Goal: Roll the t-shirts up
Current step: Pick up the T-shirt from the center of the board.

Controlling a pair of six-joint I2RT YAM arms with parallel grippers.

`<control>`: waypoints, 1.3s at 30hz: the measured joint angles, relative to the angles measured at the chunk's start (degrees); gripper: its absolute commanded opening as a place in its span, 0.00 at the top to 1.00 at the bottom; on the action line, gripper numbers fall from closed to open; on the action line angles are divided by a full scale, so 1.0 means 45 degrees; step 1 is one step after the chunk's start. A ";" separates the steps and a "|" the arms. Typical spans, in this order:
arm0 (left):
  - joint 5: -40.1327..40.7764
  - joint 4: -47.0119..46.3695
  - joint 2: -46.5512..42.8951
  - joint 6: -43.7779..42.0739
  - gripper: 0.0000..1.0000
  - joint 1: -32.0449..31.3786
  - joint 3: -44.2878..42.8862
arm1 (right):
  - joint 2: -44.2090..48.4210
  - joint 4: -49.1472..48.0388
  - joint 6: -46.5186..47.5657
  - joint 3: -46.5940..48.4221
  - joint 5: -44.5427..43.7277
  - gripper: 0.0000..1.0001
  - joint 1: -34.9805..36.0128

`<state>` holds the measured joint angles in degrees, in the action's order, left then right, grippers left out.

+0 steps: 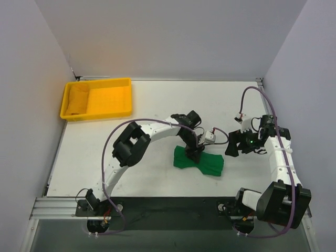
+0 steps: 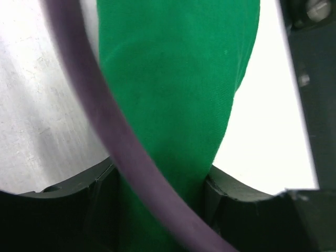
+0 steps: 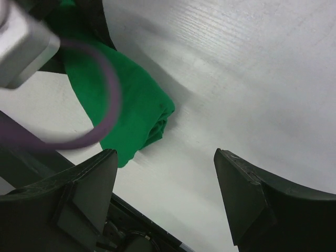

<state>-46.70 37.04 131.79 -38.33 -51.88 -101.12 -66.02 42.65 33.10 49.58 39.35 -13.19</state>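
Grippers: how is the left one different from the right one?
The left gripper is closing on the green t-shirt; the right gripper holds nothing. The left's jaws are half open, closing on cloth; the right's stand wide open. The left sits over the t-shirt's middle; the right is beside it. Both are black.

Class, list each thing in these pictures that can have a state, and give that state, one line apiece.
Plain bright green fabric t-shirt: lying bunched into a band, with jaws closing on its middle.
Left tool: half open, closing on the t-shirt.
Right tool: open, empty, beside the t-shirt's end.
Yellow rectangular plastic tray: upright, with a yellow bundle at its left end.
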 measured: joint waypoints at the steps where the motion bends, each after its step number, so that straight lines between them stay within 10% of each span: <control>1: -0.0593 0.0714 0.0432 -0.0024 0.44 0.0170 -0.0661 | -0.0121 0.0019 0.0034 0.0068 0.0107 0.26 -0.0068; 9: -0.4070 0.4687 0.2472 0.0233 0.69 0.1103 -0.2851 | -0.0374 0.0583 0.1404 0.0199 0.1783 0.27 -0.0185; 17: -0.6130 0.3089 0.2399 0.3959 1.00 0.1685 -0.1404 | -0.0355 0.0695 0.1438 0.0335 0.1982 0.27 -0.0233; 27: -0.7150 -0.3079 0.0087 1.1157 1.00 0.5333 0.1365 | -0.0835 0.0806 0.0175 0.1977 0.2205 0.27 -0.0228; 33: -0.7286 -1.4450 -0.1501 2.0351 1.00 0.8728 0.3755 | -0.1574 0.0782 -0.1112 0.2705 0.2365 0.28 -0.0204; 39: -0.7159 -1.8311 -0.1501 2.4179 1.00 1.1861 0.4075 | -0.1749 0.0758 -0.2137 0.2778 0.2365 0.28 0.0015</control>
<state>-78.91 -45.36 125.03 70.48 1.50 -82.78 -73.89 46.06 23.49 62.08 50.00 -13.13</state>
